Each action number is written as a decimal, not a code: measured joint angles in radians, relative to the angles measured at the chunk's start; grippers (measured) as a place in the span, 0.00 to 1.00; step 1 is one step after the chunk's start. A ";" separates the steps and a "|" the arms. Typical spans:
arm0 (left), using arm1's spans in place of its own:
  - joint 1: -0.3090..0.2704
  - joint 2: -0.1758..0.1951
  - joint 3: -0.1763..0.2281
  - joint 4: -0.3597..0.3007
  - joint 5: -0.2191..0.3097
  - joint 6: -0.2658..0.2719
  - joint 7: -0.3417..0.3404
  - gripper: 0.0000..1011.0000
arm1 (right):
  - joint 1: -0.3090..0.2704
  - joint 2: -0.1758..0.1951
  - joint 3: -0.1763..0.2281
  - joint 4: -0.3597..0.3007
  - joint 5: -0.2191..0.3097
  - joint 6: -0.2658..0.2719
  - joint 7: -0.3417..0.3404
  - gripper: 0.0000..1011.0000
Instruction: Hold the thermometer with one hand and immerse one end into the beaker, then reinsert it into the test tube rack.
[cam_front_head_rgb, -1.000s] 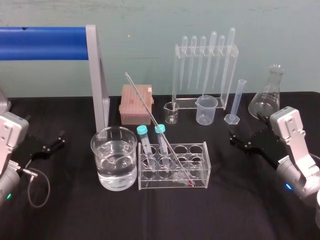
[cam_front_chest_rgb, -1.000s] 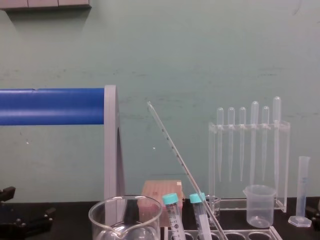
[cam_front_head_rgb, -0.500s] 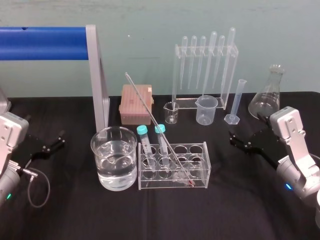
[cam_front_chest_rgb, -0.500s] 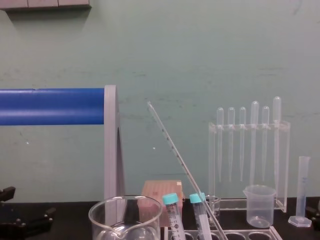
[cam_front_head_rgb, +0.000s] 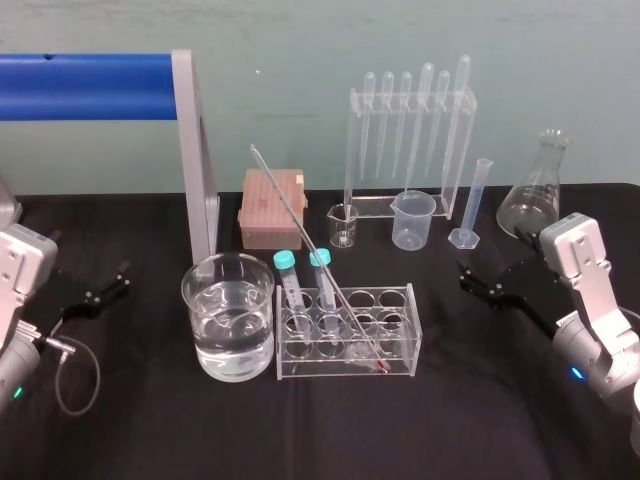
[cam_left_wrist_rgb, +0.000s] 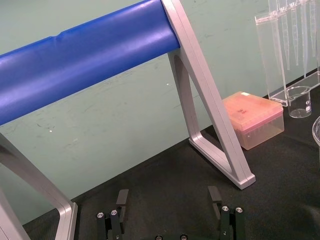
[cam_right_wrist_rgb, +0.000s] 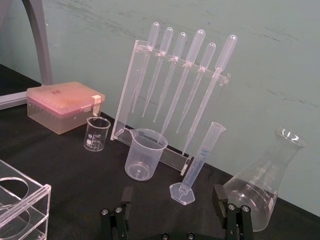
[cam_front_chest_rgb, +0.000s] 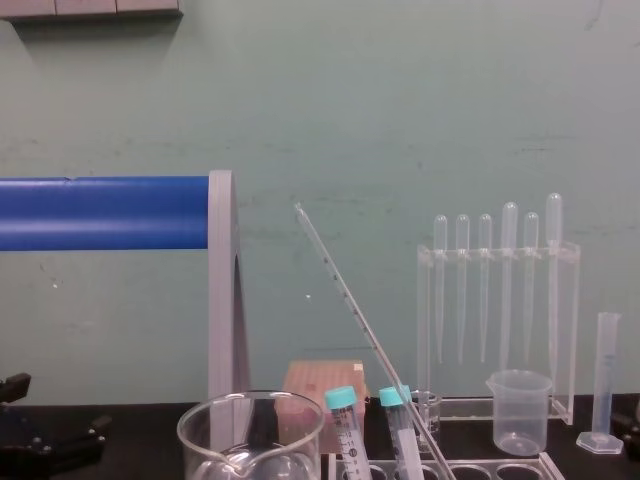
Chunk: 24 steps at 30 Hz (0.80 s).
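The thermometer (cam_front_head_rgb: 310, 245) leans in the clear test tube rack (cam_front_head_rgb: 398, 292), its lower end near the rack's front and its top slanting back and to the left; the chest view shows the thermometer (cam_front_chest_rgb: 360, 325) rising above two teal-capped tubes (cam_front_chest_rgb: 342, 400). Just left of the rack stands the beaker (cam_front_head_rgb: 203, 300), holding clear liquid. My right gripper (cam_front_head_rgb: 465, 277) hovers low to the right of the rack, open and holding nothing; its wrist view has the right gripper (cam_right_wrist_rgb: 173, 194) facing the glassware at the back. My left gripper (cam_front_head_rgb: 118, 278) rests far left, and the left gripper (cam_left_wrist_rgb: 168, 197) is open with nothing in it.
A blue bar on a grey frame (cam_front_head_rgb: 195, 160) stands behind the beaker. At the back are a pink box (cam_front_head_rgb: 272, 207), a small glass beaker (cam_front_head_rgb: 343, 225), a pipette stand (cam_front_head_rgb: 410, 120), a plastic beaker (cam_front_head_rgb: 412, 220), a graduated cylinder (cam_front_head_rgb: 470, 205) and a conical flask (cam_front_head_rgb: 532, 195).
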 joint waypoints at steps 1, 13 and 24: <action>0.000 0.000 0.000 0.000 0.000 0.000 0.000 1.00 | 0.000 0.000 0.000 0.000 0.000 0.000 0.000 0.99; 0.000 0.000 0.000 0.000 0.000 0.000 0.000 1.00 | -0.003 0.002 0.010 -0.008 0.012 0.000 0.017 0.99; 0.000 0.000 0.000 0.000 0.000 0.000 0.000 1.00 | 0.000 0.014 0.104 -0.164 0.260 0.139 0.238 0.99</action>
